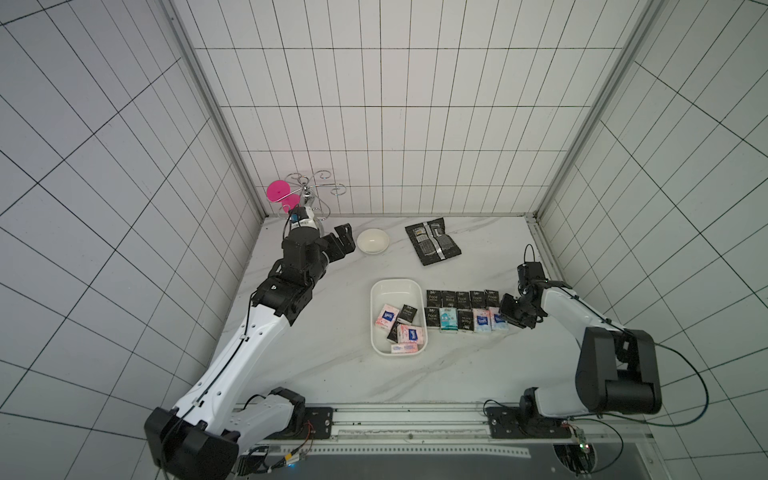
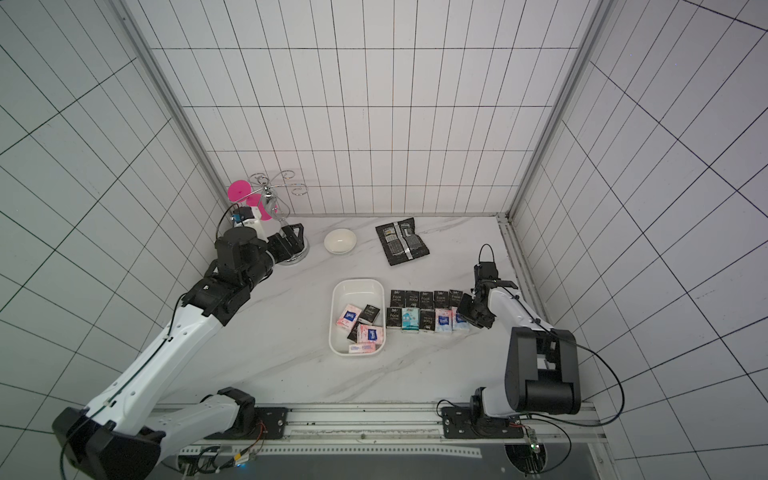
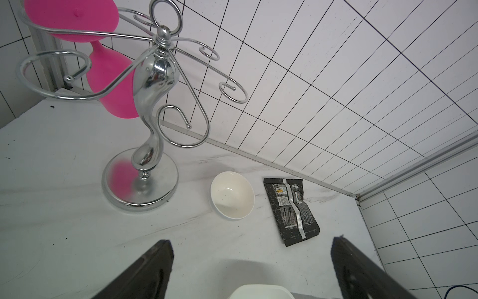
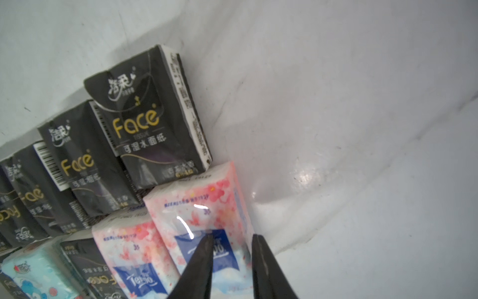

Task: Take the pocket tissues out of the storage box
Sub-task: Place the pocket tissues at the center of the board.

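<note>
The table (image 1: pixel 324 353) was white and marble-veined, and walls (image 1: pixel 374 124) of white tile with dark lines closed it in on three sides. The right gripper (image 4: pixel 232 240) sat low over the end pink-white packet (image 4: pixel 199 207) of the pocket tissues (image 1: pixel 465 311), ten of them in two rows on the table right at its tips. Its jaws were parted by only a narrow gap; one finger (image 4: pixel 199 266) crossed the blue label, the other stood at the packet's edge; nothing was pinched between them, and I could not tell whether they touched it. The storage box (image 1: pixel 395 295) lay beyond the rows from that gripper, between the two arms, with five more packets (image 1: pixel 401 332) inside. The left gripper (image 3: pixel 252 248) hung spread wide and empty; a white bowl (image 3: pixel 232 195) lay just ahead of its tips, a black foil pouch (image 3: pixel 291 209) beside the bowl, and a chrome rack (image 3: pixel 152 85) bearing a pink glass (image 3: pixel 113 101) on the bowl's other side.
</note>
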